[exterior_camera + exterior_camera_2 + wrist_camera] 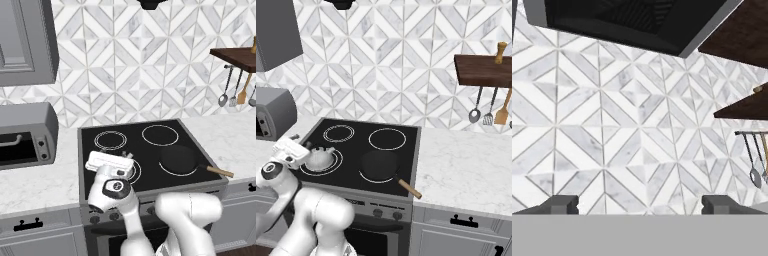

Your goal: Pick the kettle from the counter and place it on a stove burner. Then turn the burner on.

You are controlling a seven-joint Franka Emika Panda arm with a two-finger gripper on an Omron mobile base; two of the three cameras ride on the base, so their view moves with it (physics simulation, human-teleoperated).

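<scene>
While its jaws stand wide, the gripper (pixel 640 205) holds nothing.
The kettle (pixel 320 157) sits upright on the stove burner (pixel 336 162), at the front left of the cooktop (pixel 406 145), beside the frying pan (pixel 380 165).

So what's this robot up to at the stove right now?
It has just moved a kettle onto the cooktop. The kettle sits on the front left stove burner, the big double ring, and the gripper hangs beside it with its fingers spread wide, holding nothing. A black frying pan rests on the burner to the right. The knobs below are what it would need next to switch the burner on.
</scene>
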